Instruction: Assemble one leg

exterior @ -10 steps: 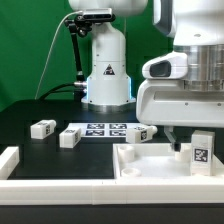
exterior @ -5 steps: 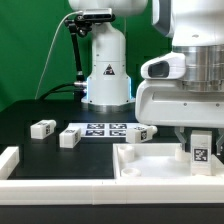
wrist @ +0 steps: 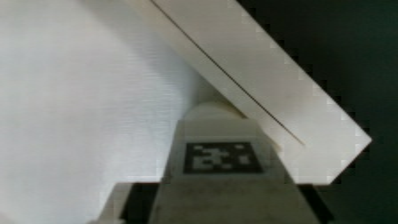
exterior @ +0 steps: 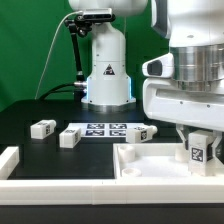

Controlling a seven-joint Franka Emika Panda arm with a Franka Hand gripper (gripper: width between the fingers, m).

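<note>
My gripper [exterior: 199,141] hangs over the right part of the large white rimmed panel [exterior: 150,168] and is shut on a leg [exterior: 199,155]. This leg is a small white post with a black-and-white tag, held upright with its lower end at the panel's surface. In the wrist view the same leg [wrist: 219,156] sits between my dark fingers [wrist: 146,203], with the panel's rim [wrist: 267,70] running diagonally behind it. Three more legs lie on the black table: one [exterior: 42,128] at the exterior view's left, one [exterior: 70,136] beside it, and one [exterior: 141,133] by the panel's far edge.
The marker board [exterior: 105,129] lies flat between the loose legs. The robot's white base [exterior: 107,70] stands behind it. A white raised border [exterior: 12,160] runs along the table's front and left. The panel's rim encloses the held leg.
The wrist has turned a little, and the gripper with the leg has stayed in place. The loose legs have not moved.
</note>
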